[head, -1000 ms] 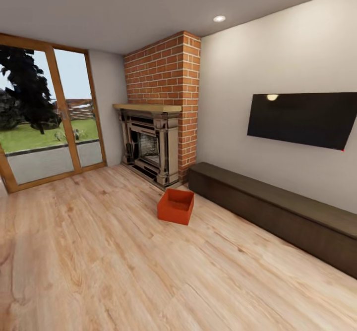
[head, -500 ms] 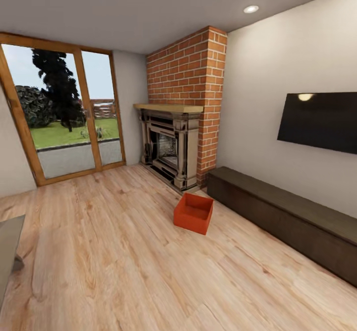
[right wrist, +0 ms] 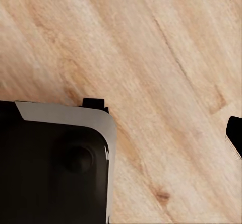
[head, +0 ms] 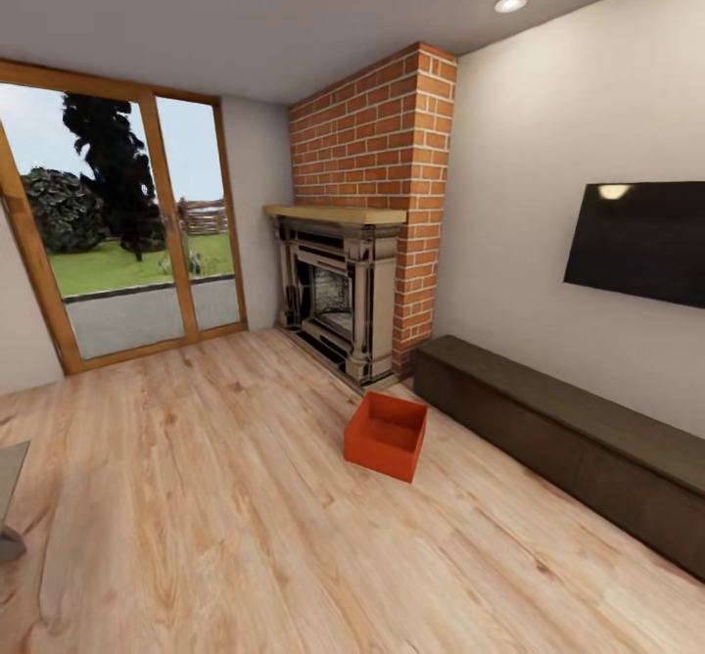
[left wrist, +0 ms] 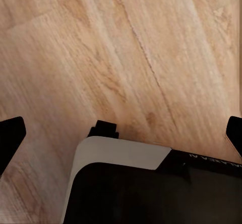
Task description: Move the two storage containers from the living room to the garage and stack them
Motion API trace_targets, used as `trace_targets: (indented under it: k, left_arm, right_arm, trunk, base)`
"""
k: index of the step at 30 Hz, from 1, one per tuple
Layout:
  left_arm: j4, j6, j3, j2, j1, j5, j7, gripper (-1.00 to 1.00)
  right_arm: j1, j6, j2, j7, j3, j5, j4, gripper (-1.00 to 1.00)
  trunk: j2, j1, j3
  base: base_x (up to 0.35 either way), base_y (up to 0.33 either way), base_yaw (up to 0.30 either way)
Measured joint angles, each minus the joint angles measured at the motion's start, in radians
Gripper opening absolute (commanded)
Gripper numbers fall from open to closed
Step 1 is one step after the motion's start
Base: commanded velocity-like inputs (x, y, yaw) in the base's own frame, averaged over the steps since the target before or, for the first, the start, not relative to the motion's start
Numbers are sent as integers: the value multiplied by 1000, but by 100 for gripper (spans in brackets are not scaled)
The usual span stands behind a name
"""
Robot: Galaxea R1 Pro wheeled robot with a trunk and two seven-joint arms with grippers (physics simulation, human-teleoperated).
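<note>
Head view, near to far: light wood-plank floor runs outward from the robot, with a grey furniture edge at 8 o'clock. One orange-red storage container sits on the planks between 5 and 6 o'clock, open side up and apparently empty, just short of the long dark bench and the fireplace. Beyond stand the red-brick chimney, a black wall screen at 2 o'clock and glazed doors at 10 o'clock. A second container cannot be made out; it may sit nested in the first, but that cannot be told. Left gripper: dark fingertips stand at opposite edges of the left wrist view, so the claw is wide, with only floor between. Right gripper: one fingertip shows at the frame edge, nothing held; its width cannot be told. Judgement: the task is at its start, with the container untouched in the living room and approach, pickup, carry to the garage and stacking all outstanding. Faint lettering on the left wrist housing is illegible; no other writing.
</note>
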Motion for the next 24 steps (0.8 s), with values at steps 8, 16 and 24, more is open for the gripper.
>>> trace_targets:
  k: [8,16,24]
  left_arm:
    - [0,1,0,0,0,0,0,100]
    - [0,0,0,0,0,0,0,100]
    - [0,-1,0,0,0,0,0,100]
  right_arm:
    - [0,0,0,0,3,0,0,100]
    - [0,0,0,-1,2,0,-1,100]
    - [0,-1,0,-1,1,0,0,100]
  trunk:
    - [0,0,0]
    - [0,0,0]
    - [0,0,0]
  base:
    - [322,0,0]
    - [322,9,0]
    - [318,145,0]
